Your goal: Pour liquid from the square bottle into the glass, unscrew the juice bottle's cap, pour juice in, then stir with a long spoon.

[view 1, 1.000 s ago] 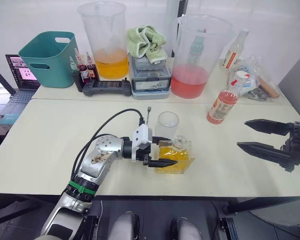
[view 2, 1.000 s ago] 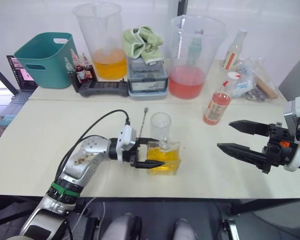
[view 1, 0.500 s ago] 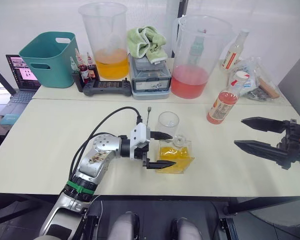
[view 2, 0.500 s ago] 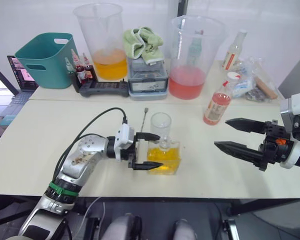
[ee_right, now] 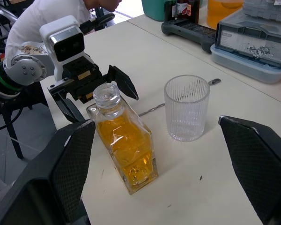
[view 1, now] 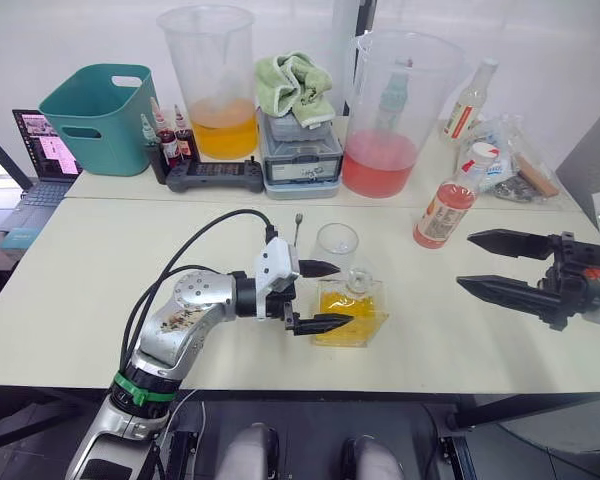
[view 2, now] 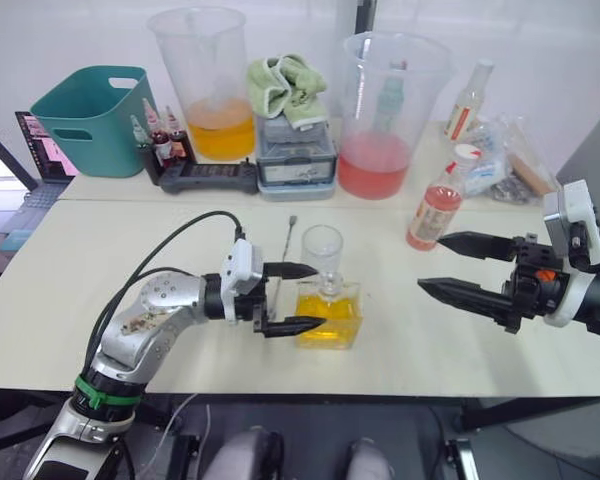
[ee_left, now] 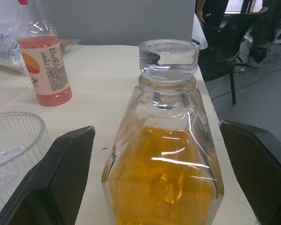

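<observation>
Since the earlier frames the left gripper (view 1: 318, 296) has let go of the square bottle (view 1: 352, 312) and risen a little, staying close by it, while the right gripper (view 1: 488, 265) has moved in a little from the right edge. Both sets of black fingers now stand wide apart, holding nothing.

From the left jaws outward, the square bottle sits just past the fingertips, at centre of the head view and slightly below the middle; the left wrist view shows it squarely between the two fingers, upright, its long axis vertical. I judge the left arm far nearer than the right, which hangs well apart at the right side.

That bottle is clear faceted glass, flat-sided and squat, with amber-yellow liquid and a thick round clear stopper (ee_left: 169, 55) still seated in its short neck. Just behind it stands the ribbed glass (view 1: 336, 253), empty-looking. The long spoon (view 1: 295, 228), thin silver metal, lies on the pale tabletop (view 1: 110, 270) beside the glass. The juice bottle (view 1: 445, 211), slim plastic with pinkish liquid and a white cap (view 1: 474, 156), stands at right of centre.
</observation>
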`<state>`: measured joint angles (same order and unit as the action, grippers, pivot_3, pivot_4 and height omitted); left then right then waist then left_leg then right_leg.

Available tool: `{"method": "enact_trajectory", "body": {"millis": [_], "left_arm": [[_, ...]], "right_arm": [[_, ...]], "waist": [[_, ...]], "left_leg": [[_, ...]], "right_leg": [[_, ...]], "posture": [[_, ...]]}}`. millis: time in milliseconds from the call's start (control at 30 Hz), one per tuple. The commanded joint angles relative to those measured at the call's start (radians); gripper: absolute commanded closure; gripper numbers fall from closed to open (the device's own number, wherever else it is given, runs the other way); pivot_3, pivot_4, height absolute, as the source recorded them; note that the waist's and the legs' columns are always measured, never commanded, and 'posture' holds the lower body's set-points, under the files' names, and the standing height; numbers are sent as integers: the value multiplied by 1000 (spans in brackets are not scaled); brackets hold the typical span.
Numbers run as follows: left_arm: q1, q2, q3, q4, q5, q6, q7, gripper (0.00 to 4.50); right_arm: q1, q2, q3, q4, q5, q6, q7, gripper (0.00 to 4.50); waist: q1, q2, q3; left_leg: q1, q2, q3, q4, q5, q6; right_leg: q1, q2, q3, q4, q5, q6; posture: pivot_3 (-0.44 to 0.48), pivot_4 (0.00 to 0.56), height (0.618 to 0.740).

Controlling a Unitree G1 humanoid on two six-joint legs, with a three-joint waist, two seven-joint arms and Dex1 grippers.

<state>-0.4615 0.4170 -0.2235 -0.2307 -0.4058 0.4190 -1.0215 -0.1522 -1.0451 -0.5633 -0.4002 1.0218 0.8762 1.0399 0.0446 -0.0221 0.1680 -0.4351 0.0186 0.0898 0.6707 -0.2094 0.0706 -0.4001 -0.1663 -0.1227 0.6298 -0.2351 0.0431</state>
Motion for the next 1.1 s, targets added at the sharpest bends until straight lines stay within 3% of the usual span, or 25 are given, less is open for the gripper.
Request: {"method": "enact_trajectory", "body": {"millis": [33, 67, 267, 600, 867, 1100], "left_arm": [[-6, -6, -21, -19, 7, -19, -3, 8], [-8, -10, -25, -13, 8, -21, -5, 8], [-31, -26, -47, 31, 18, -38, -26, 1726], [-51, -34, -56, 59, 27, -49, -46, 1735], [-61, -39, -60, 67, 26, -53, -56, 1735], [-66, -39, -57, 70, 26, -52, -65, 1735]], "right_arm": [[-29, -6, -2, -5, 3, -28, 2, 0], [-35, -4, 3, -12, 8, -27, -2, 0], [-81, 18, 54, -53, 28, -21, -39, 0], [-263, 95, 271, -134, 30, -8, -126, 0], [-302, 167, 444, -162, -86, -38, -191, 0], [-279, 174, 484, -146, -177, -77, -178, 2156]], "waist": [[1, 0, 0], [1, 0, 0], [1, 0, 0], [5, 1, -1], [6, 2, -1], [6, 2, -1]], "left_leg": [[0, 0, 0, 0, 0, 0], [0, 0, 0, 0, 0, 0], [0, 0, 0, 0, 0, 0], [0, 0, -3, 6, -2, 3], [0, 0, -4, 6, -2, 3], [-1, -1, -4, 6, -2, 3]], "right_leg": [[0, 0, 0, 0, 0, 0], [0, 0, 0, 0, 0, 0], [0, 0, 0, 0, 0, 0], [4, 0, 0, 0, 0, 0], [4, 1, 0, 0, 0, 1], [4, 1, 0, 0, 0, 1]], "posture": [[0, 150, 736], [0, 150, 736], [0, 150, 736], [0, 150, 736], [0, 150, 736], [0, 150, 736]]}}
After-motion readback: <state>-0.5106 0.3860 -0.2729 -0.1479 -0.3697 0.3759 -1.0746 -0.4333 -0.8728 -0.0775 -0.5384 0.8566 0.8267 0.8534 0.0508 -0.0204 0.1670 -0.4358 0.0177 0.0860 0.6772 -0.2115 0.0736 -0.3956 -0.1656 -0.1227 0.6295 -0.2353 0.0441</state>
